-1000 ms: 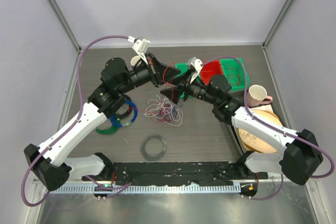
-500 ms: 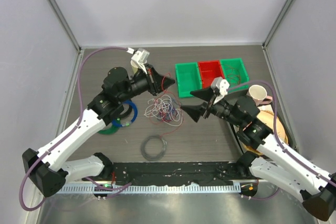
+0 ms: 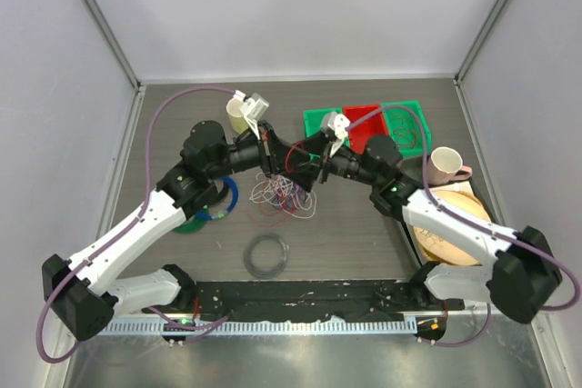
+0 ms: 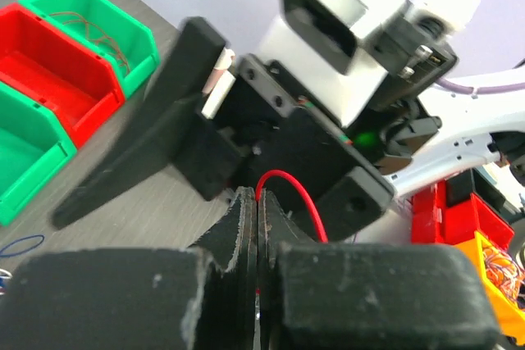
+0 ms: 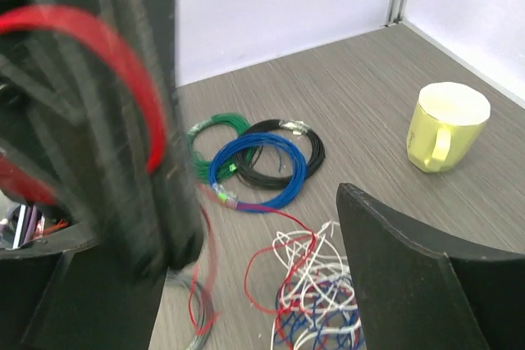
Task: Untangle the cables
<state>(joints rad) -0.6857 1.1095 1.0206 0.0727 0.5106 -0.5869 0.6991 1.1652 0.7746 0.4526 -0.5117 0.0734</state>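
Toward the bottom middle of the top view, a dark grey coiled ring [image 3: 268, 256] is seen lying flat on the table [image 3: 350, 243], apart from the other things. At the lower right a wooden plate [image 3: 446, 229] is partly covered by the right arm. Just above the grey ring, near the middle of the frame, the cables [image 3: 284, 193] are heaped in a loose tangle of white, red and blue-purple loops. Left of the tangle a blue ring [image 3: 225, 199] and a green ring [image 3: 189, 224] are partly hidden under the left arm.

Directly above the heap the two grippers are brought face to face. The left gripper [image 4: 257, 202] is pressed together on a red cable [image 4: 294, 188], which arches out from between its fingers. The right gripper [image 3: 307, 159] is spread wide, its jaws set on either side of the left gripper's tips in the right wrist view; whether anything is touched cannot be told.

At the right edge a mug [image 3: 444, 165] is stood just above the plate. Farther back, right of centre, a green bin [image 3: 314, 121], a red bin [image 3: 364, 120] and a second green bin [image 3: 416, 115] are lined up side by side. A yellow cup [image 3: 238, 115] is placed at the upper left of centre, behind the left gripper.
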